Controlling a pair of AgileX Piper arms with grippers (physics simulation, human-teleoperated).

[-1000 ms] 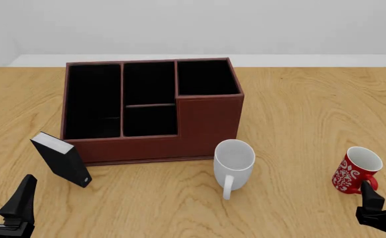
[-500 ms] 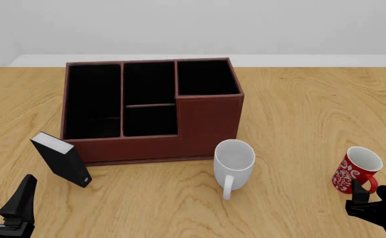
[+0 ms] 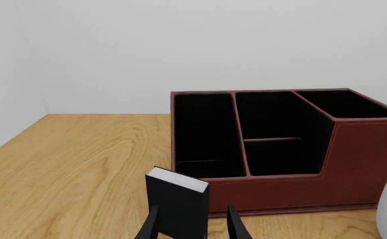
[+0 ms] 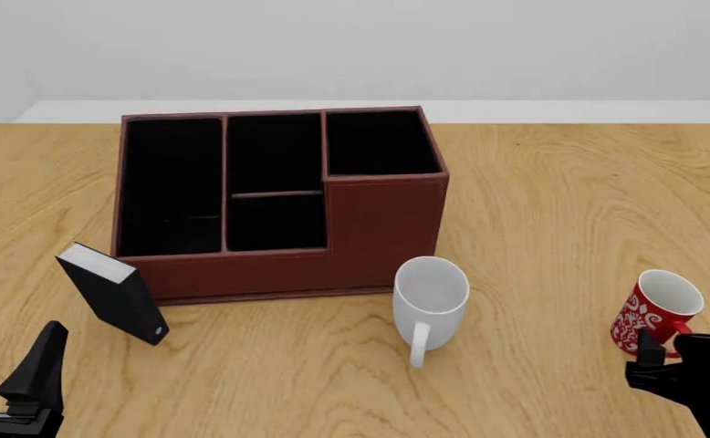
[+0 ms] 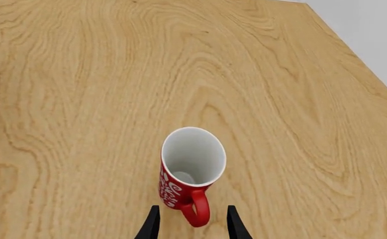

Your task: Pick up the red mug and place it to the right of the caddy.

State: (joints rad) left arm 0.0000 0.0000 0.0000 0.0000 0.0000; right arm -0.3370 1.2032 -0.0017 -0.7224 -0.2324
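Red mug (image 4: 656, 311) upright on the table (image 4: 550, 182) at the near right, well apart from the caddy (image 4: 386, 224), handle turned toward the near edge. Right gripper (image 5: 189, 225) just short of that handle, fingers (image 5: 152, 224) spread apart with nothing between them, one on either side of the handle loop in the right wrist view; no contact visible yet. Main risk: closing on the handle alone. Thin curved loop, glazed surface, likely to pivot in the pads and let the mug swing or drop on lift. Second risk: advancing too far with one fingertip against the body, pushing the mug farther away or tipping it, given a tall narrow form on a smooth wood top. Third risk: the route to the target. White mug (image 4: 431, 301) standing just near-right of the caddy's near right corner, so a low transfer leftward could clip it or knock it over; placement needs the free strip farther back beside the caddy's right wall. Release too close to that wall could leave the mug leaning on it. Left gripper (image 4: 33, 383) parked at the near left, fingers parted and empty, near the small black box (image 4: 114, 294) standing by the caddy's left front corner; no part in this step expected.
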